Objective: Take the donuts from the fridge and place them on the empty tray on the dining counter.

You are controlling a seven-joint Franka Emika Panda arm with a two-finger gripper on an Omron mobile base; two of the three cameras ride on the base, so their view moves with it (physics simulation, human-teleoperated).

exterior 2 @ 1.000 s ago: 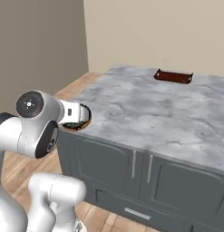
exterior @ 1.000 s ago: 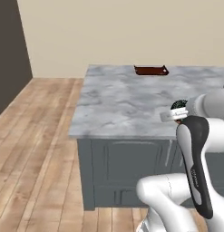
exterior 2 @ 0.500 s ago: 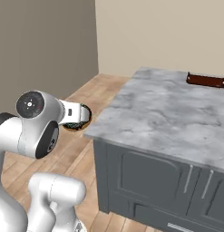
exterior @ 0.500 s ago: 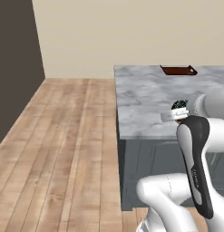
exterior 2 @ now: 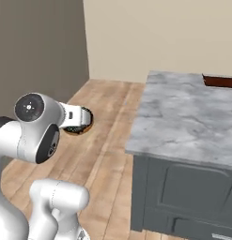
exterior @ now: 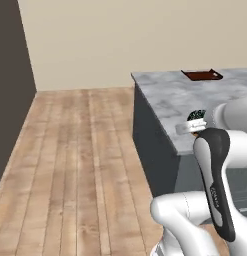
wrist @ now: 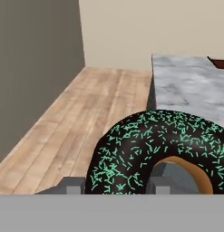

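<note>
The long grey-veined white marble worktop (exterior: 185, 102) on its dark grey base has slid rightward in both base views, so the base is driving, not the things. The flat reddish-brown tray (exterior: 201, 75) waits at its far end, well apart. The hand (exterior 2: 84, 121) pinches a chocolate-iced, green-sprinkled ring donut (wrist: 163, 154); delivery remains.

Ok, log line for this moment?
phase: carrying | hand: shut on donut | tray: far end of counter, not yet reached
</note>
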